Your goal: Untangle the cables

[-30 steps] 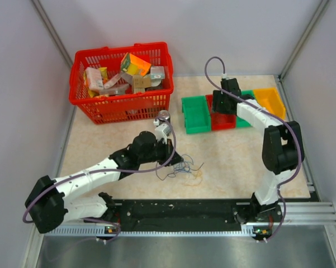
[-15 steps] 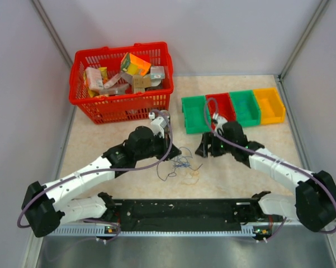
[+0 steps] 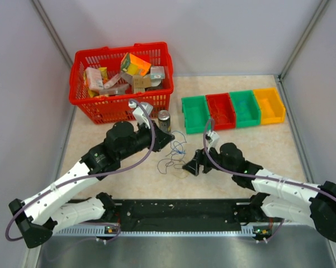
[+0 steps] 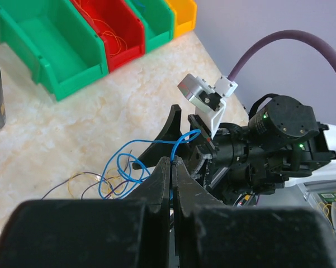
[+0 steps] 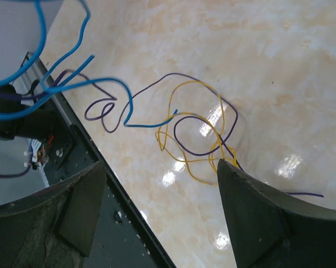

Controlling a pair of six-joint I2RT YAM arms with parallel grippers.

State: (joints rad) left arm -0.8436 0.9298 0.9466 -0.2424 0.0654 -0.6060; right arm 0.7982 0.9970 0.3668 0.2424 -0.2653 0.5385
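The cables (image 3: 176,155) are a loose tangle of thread-thin wires on the table between my two grippers. My left gripper (image 3: 169,139) is shut on a blue wire (image 4: 123,167) and holds it up from the tangle; the wire runs out of the closed fingertips in the left wrist view (image 4: 172,162). My right gripper (image 3: 191,167) is open and low over the table just right of the tangle. In the right wrist view (image 5: 162,173) a yellow wire (image 5: 197,124) and a purple wire (image 5: 185,148) lie on the table ahead of its spread fingers, with blue wire (image 5: 100,84) raised above.
A red basket (image 3: 121,103) of boxes stands at the back left, with a dark can (image 3: 164,120) next to it. Green (image 3: 195,113), red (image 3: 220,110), green (image 3: 245,108) and yellow (image 3: 269,104) bins line the back right. The red bin (image 4: 109,33) holds orange wire.
My right arm swung from the bins down to the table beside the tangle. My left gripper rose, drawing the blue wire with it.
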